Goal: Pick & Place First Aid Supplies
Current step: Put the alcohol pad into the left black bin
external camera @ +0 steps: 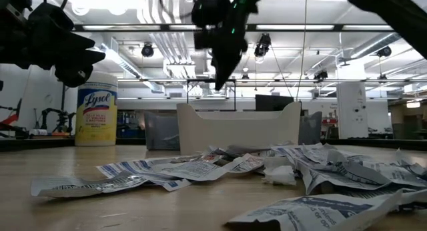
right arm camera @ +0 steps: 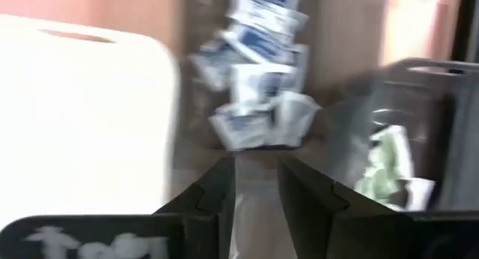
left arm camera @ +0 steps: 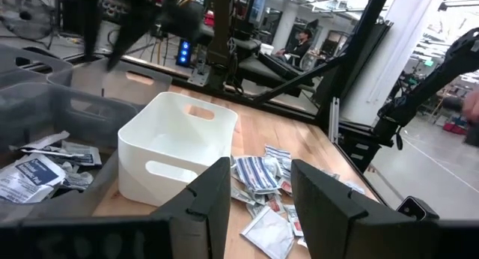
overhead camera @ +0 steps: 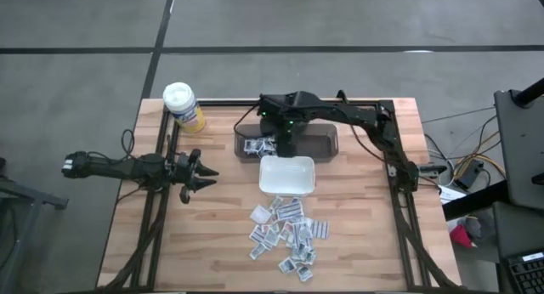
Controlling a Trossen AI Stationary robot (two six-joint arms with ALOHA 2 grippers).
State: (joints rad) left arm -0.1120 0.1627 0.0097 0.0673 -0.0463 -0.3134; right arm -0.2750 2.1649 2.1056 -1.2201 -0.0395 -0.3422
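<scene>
Evidently sorting: the right pincer point(overhead camera: 278, 147) hangs parted and empty over the grey bin's point(overhead camera: 327, 142) packets point(overhead camera: 257, 145); the left pincer point(overhead camera: 206, 174), open, empty, waits aside.

Legible marking: the brand name "Lysol" on the label of the yellow canister point(external camera: 97, 117) (white lid, standing on the table). The smaller lines beneath it cannot be read. The print on the first aid packets point(external camera: 193, 169) is visible but not legible.
</scene>
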